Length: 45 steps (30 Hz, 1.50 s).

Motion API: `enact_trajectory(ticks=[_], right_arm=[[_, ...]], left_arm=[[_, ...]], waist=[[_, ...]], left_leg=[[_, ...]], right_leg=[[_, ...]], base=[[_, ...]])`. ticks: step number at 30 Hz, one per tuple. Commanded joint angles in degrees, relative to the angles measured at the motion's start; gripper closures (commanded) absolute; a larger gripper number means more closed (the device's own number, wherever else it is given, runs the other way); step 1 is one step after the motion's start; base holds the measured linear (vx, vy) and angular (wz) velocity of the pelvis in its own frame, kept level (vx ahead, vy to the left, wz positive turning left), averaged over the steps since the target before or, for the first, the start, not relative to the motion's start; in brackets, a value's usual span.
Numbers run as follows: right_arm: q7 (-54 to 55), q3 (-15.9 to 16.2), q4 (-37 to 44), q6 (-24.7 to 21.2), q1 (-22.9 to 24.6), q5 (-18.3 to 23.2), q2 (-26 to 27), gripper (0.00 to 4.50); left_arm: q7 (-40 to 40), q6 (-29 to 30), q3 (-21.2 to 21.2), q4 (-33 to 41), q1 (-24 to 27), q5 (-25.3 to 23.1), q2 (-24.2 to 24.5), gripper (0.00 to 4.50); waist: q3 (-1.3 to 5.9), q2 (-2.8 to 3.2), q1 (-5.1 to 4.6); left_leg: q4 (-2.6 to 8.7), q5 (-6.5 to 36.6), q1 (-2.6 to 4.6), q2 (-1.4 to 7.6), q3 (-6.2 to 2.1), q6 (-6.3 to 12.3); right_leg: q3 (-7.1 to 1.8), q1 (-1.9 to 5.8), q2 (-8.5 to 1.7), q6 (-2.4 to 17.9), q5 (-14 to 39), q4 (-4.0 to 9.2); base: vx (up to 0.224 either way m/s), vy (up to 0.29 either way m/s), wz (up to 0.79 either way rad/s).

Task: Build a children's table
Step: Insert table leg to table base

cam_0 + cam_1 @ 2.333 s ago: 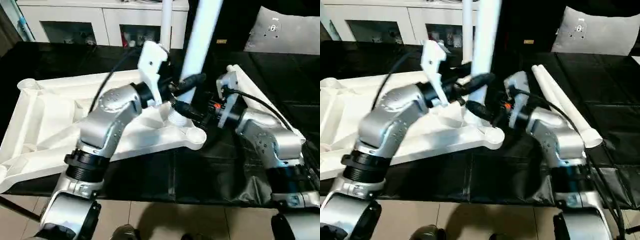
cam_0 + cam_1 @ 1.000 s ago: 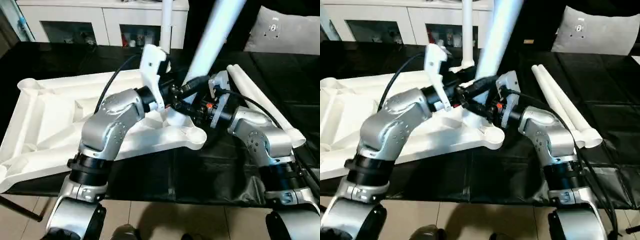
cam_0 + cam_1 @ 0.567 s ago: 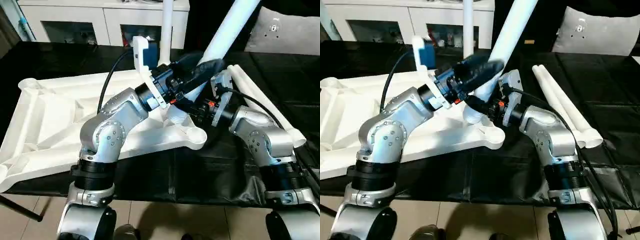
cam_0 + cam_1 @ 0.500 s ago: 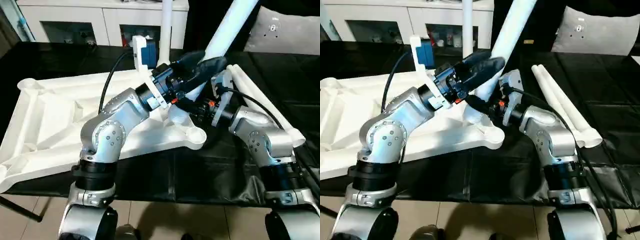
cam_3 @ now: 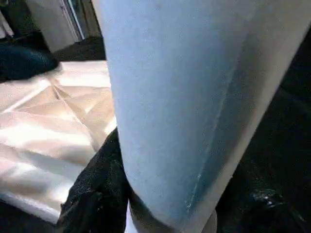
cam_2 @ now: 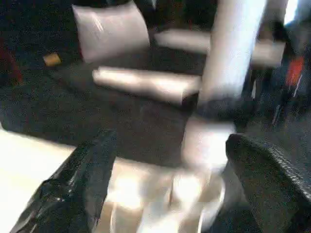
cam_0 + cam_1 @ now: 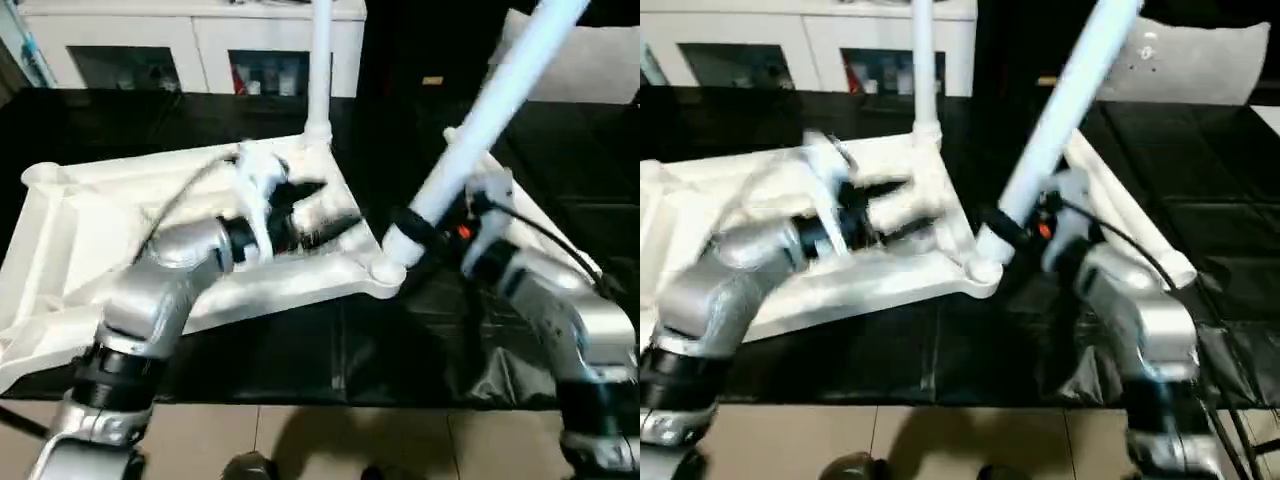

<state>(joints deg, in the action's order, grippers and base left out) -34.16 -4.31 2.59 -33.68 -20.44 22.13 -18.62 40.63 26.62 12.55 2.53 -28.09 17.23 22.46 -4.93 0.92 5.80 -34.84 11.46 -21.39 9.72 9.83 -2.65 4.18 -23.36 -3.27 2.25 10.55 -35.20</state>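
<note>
The white tabletop (image 7: 60, 230) lies upside down on the black surface, ribs up. One white leg (image 7: 320, 70) stands upright in its far corner socket. A second leg (image 7: 480, 120) leans steeply to the right, its foot above the near right socket (image 7: 385, 275). My right gripper (image 7: 405, 228) is shut on this leg just above its foot; a black finger (image 5: 97, 189) wraps its side. My left gripper (image 7: 325, 212) hovers over the tabletop, left of that leg and apart from it, with its fingers (image 6: 82, 179) spread wide open and holding nothing.
Two more white legs (image 7: 1140, 235) lie side by side on the black cloth to the right. A white cabinet with glass doors (image 7: 150, 50) stands behind, and a grey cushion (image 7: 1200, 60) lies at the far right. The platform's front edge drops to tiled floor (image 7: 300, 440).
My left gripper has opened, let go of the tilted leg and drawn back leftward over the tabletop. The leg leans further right in my right gripper. The camera has shifted a little.
</note>
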Motion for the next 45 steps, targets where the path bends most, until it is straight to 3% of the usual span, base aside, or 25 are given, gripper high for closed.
enact_trajectory(ticks=[1,5,6,7,11,12,20,21,22,28,36,40,45], right_arm=[[0.08,0.51,2.81,0.47,0.79,-0.29,-0.75,2.61],[0.69,1.39,2.67,2.73,1.35,-2.75,-1.36,2.61],[0.69,1.41,2.74,2.75,1.41,-2.75,-1.39,2.61],[0.40,1.49,2.89,2.97,1.67,-2.58,-1.50,2.61],[-0.30,1.52,2.59,3.08,1.95,-1.94,-1.66,2.61],[-0.40,1.50,2.54,2.91,2.03,-1.71,-1.66,2.61],[-0.71,1.25,2.77,2.40,1.73,-0.77,-1.27,2.61],[-0.81,1.34,2.73,2.47,1.76,-0.76,-1.22,2.61],[-0.86,1.40,2.70,2.51,1.77,-0.76,-1.18,2.61],[-1.08,2.24,2.25,2.71,1.34,-0.78,-1.06,2.61],[-2.79,3.43,0.93,2.63,0.03,-1.33,-1.76,2.61],[-3.35,3.75,-0.44,2.78,-1.25,-1.44,-2.01,2.61],[-3.61,4.20,-1.37,2.97,-2.19,-1.67,-1.89,2.61]], left_arm=[[1.70,-2.81,4.35,-1.36,1.30,-4.88,1.25,0.44],[3.66,-4.57,7.11,-3.65,1.35,-6.49,1.07,0.44],[3.74,-4.55,7.23,-3.78,1.33,-6.49,1.05,0.62],[4.74,-4.83,8.21,-4.89,1.07,-6.70,1.06,0.73],[6.15,-5.12,9.91,-7.13,0.59,-8.15,1.32,0.93],[5.87,-4.16,10.04,-7.83,0.46,-8.57,1.22,1.18],[2.62,3.04,9.00,-7.31,0.96,-8.80,0.35,1.65],[2.28,3.44,8.90,-7.05,1.11,-8.88,0.22,1.68],[2.07,3.70,8.84,-6.91,1.20,-8.94,0.13,1.80],[-0.81,6.08,7.94,-8.25,0.73,-10.29,-1.88,2.53],[-0.35,7.61,9.11,-7.85,0.09,-11.23,-1.31,3.06],[0.42,8.75,9.88,-7.43,0.08,-11.91,-0.67,3.45],[1.24,9.14,9.86,-6.62,0.04,-11.92,-0.10,3.83]], waist=[[3.96,0.33,-0.20],[4.02,0.20,-0.66],[4.04,0.23,-0.73],[4.06,-0.14,-0.71],[4.20,0.20,-0.57],[4.22,0.13,-0.61],[4.23,0.16,-0.61],[4.22,-0.29,-0.64],[4.19,-0.07,-0.53],[3.95,-0.25,-0.62],[3.91,-0.37,-0.63],[4.01,-0.95,-0.61],[3.81,-0.78,-0.77]], left_leg=[[4.25,6.01,0.63,3.15,-1.38,1.43],[4.22,5.98,0.49,3.13,-1.32,0.90],[4.18,6.20,0.52,3.08,-1.26,0.87],[4.20,6.08,0.52,3.04,-1.27,1.24],[4.09,5.53,0.53,3.03,-1.23,1.74],[4.08,5.16,0.51,3.09,-1.25,1.80],[4.07,5.45,0.59,3.21,-1.22,1.86],[4.07,5.38,0.56,3.20,-1.14,1.96],[4.02,5.12,0.49,3.16,-1.18,2.23],[4.04,4.97,0.39,3.08,-1.15,2.75],[4.13,5.13,0.43,3.10,-1.25,3.06],[4.14,4.36,0.48,3.08,-1.17,3.26],[4.18,4.14,0.39,3.12,-1.14,3.33]], right_leg=[[-3.34,3.35,-4.90,6.78,11.74,4.41],[-3.33,3.37,-5.02,7.99,11.75,4.33],[-3.37,3.39,-5.07,8.36,11.57,4.34],[-3.37,3.50,-5.14,8.49,11.90,4.36],[-3.39,3.47,-5.07,8.54,11.67,4.30],[-3.38,3.46,-5.08,8.71,10.72,4.21],[-3.35,3.50,-5.20,10.17,10.20,4.13],[-3.36,3.54,-5.19,10.20,10.24,4.21],[-3.35,3.51,-5.23,10.15,10.73,4.24],[-3.34,3.42,-5.13,9.59,11.68,4.44],[-3.30,3.32,-5.17,8.81,13.08,4.59],[-3.32,3.34,-5.24,8.41,14.01,4.52],[-3.36,3.21,-5.18,9.06,12.35,4.48]], base=[[0.000,0.000,0.00],[0.000,0.000,0.00],[0.000,0.000,0.00],[0.000,0.000,0.00],[0.000,0.000,0.00],[0.000,0.000,0.00],[0.000,0.000,0.00],[0.000,0.000,0.00],[0.000,0.000,0.00],[0.000,0.000,0.00],[0.000,0.000,0.00],[0.000,0.000,0.00],[0.000,0.000,0.00]])
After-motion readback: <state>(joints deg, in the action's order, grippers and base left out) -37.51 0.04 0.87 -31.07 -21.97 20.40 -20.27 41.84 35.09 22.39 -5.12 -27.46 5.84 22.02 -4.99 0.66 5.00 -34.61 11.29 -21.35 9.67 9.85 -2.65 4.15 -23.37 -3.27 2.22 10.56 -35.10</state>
